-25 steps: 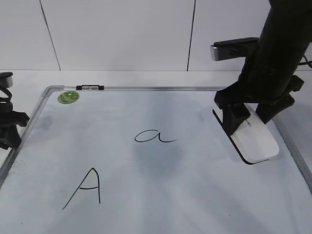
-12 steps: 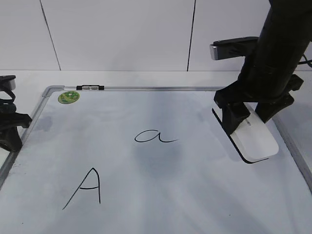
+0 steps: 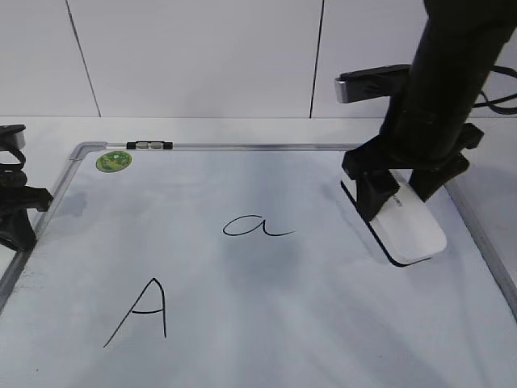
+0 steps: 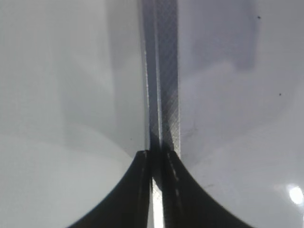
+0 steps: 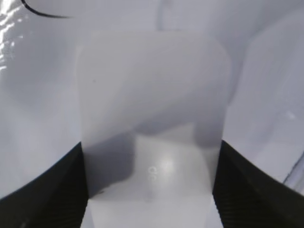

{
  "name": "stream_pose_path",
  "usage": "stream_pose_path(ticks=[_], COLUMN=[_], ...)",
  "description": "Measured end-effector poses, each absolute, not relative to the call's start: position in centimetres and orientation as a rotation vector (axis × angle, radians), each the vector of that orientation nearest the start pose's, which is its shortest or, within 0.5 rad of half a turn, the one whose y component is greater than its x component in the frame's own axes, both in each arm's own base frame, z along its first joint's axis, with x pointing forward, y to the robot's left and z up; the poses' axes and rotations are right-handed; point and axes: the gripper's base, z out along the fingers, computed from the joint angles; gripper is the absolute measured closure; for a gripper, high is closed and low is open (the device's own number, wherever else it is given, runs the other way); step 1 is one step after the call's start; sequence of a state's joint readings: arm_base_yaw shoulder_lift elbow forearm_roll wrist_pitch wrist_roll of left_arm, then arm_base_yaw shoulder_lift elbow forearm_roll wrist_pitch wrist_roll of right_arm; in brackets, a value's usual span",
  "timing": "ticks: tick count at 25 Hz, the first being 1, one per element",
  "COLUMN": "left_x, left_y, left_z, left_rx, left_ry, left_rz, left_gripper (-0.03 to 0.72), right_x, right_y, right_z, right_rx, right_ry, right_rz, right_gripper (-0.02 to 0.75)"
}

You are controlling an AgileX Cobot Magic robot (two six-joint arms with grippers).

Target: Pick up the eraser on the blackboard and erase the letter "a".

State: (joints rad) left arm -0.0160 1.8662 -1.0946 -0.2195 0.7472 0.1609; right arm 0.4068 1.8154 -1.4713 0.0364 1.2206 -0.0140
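a: exterior view first. what does the right end effector [image 3: 397, 191] have?

b: its black fingers are clamped on the eraser [image 3: 409, 229], one on each long side. the white block slants out from under the end effector toward the camera and right, dark felt edge down, over the right part of the blackboard [image 3: 266, 307]. whether the felt touches the surface cannot be told from here.

a: and the letter "a" [image 3: 255, 226]?

b: well to the left of that end effector, whole, in thin black line. the capital "A" [image 3: 141, 314] lies further left and nearer the camera. at the board's far left corner sit a green sticker [image 3: 113, 161] and a small black-and-clear clip [image 3: 149, 145] on the grey frame.

a: the left end effector [image 3: 14, 212]?

b: at the left edge of the view, dark, over the board's frame where it meets the white counter [image 3: 242, 129]. its state cannot be read here.

a: left wrist view.

b: the left end effector [image 4: 157, 164] has its two black fingers drawn together, only a thin sliver between them, holding nothing. directly ahead of the tips runs the grey frame strip [image 4: 162, 76], with pale surfaces on either side.

a: right wrist view.

b: the eraser [image 5: 154, 118] fills the centre, gripped between the dark fingers [image 5: 45, 190] of the right end effector [image 5: 151, 187] at the lower corners. beyond its far end, up and to the left, a curved stroke of black marker [image 5: 42, 13] shows on the glossy board; which letter it belongs to cannot be told from this view.
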Motion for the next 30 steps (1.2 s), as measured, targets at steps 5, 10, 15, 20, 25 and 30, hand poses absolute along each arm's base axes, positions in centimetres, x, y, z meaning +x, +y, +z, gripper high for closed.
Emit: stream_pose_path(ticks=[5,10,15,20,25,30], left_x=[34.0,34.0,34.0,34.0,34.0,34.0], left_y=[-1.9,-1.9,-1.9,-1.9,-1.9,-1.9], left_z=[15.1,15.1,15.1,15.2,15.2,15.2], left_rx=[0.033,0.033,0.032,0.03,0.03,0.027], left_ry=[2.985,2.985,2.985,2.985,2.985,2.985], left_rz=[-0.228,-0.228,-0.229,-0.231,-0.231,-0.231], left_gripper=[0.654,0.654,0.654,0.654,0.654,0.654], right_x=[35.3,37.4,38.8,39.3,39.7,39.6], right_y=[18.1,21.6,23.3,23.8,24.0,24.4], right_z=[24.5,22.6,19.6,18.2,18.0,17.9], right_rx=[-0.713,-0.787,-0.805,-0.807,-0.81,-0.82], right_ry=[2.951,2.923,2.959,2.982,2.997,2.997], right_rz=[0.09,0.101,0.126,0.129,0.134,0.137], right_gripper=[0.164,0.164,0.164,0.164,0.164,0.164])
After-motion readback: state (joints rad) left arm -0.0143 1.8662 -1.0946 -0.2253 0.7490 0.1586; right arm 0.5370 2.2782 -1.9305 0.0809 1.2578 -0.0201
